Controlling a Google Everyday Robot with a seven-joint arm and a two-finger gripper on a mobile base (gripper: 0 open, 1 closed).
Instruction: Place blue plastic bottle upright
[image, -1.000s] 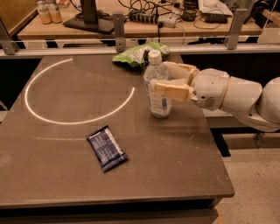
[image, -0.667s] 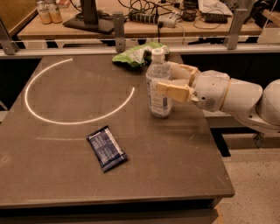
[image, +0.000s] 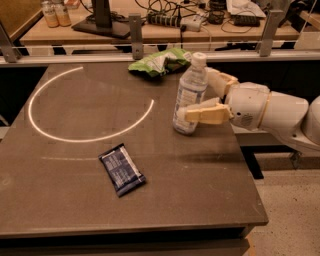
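Table (image: 75, 200) right side: gripper (image: 198, 96) fingers (image: 207, 113) open beside blue plastic bottle (image: 188, 90)

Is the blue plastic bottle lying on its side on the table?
No, the blue plastic bottle stands on its base, leaning slightly, near the edge of the table, with the hand right beside it.

The gripper (image: 198, 95), at the blue plastic bottle (image: 189, 100) near the right edge of the bench (image: 200, 200), has two pale tan, wedge-shaped fingers (image: 209, 113) with blunt, flat-sided tips. They join a rounded, glossy white wrist housing that carries a small dark dotted patch on its side. A thin tan seam rings the shell further back, where a smooth white cylindrical arm segment continues, its underside shaded grey
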